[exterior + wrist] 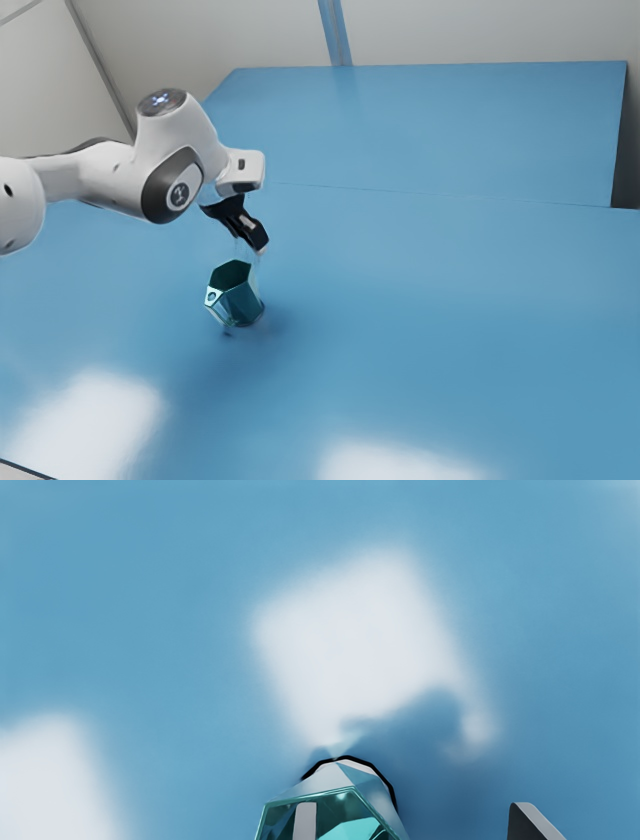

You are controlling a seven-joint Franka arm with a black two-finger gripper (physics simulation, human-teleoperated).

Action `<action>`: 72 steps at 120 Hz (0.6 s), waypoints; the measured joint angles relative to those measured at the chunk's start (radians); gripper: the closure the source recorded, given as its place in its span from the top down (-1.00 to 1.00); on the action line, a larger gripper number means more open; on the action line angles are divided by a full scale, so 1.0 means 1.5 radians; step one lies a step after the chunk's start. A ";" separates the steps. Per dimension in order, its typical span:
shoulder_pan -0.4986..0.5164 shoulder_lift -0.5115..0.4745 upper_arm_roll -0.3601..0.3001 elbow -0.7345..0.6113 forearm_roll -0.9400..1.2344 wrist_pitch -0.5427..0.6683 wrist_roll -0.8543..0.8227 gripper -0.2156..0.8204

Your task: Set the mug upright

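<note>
Mug (238,298), teal, faceted, on a broad blue table (430,330), in the near part of its left half as the exterior view has it. A white robot arm (178,165) reaches in from the exterior view's left; it's the only arm, so the nearest one. Black gripper (248,252) hangs just above the mug, a bit toward the exterior view's right & far side. Mug's mouth (230,274) faces mostly up; the long axis runs close to vertical, w/ the top leaning slightly to the exterior view's left. Can't tell if that's true tilt or camera angle, nor if the base (394,792) sits flat.

Key relation: mug is off-center btwn the fingers, which are open, w/ a wide gap & no grip. In the wrist view, one finger (305,822) lines up w/ the mouth; the other (532,825) is well outside the wall. Can't tell if the first dips below the rim (310,796). Prob. either a mug let go & about upright, or one that needs a little straightening. Smallest: a pale bit w/ a round hole (212,297), poss. the handle, at the exterior view's left.
</note>
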 joint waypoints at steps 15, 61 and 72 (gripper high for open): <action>0.005 0.059 0.000 0.160 -0.021 -0.084 -0.006 0.35; 0.023 0.282 0.009 0.526 -0.087 -0.396 -0.037 0.55; 0.026 0.283 0.009 0.528 -0.090 -0.427 -0.044 0.56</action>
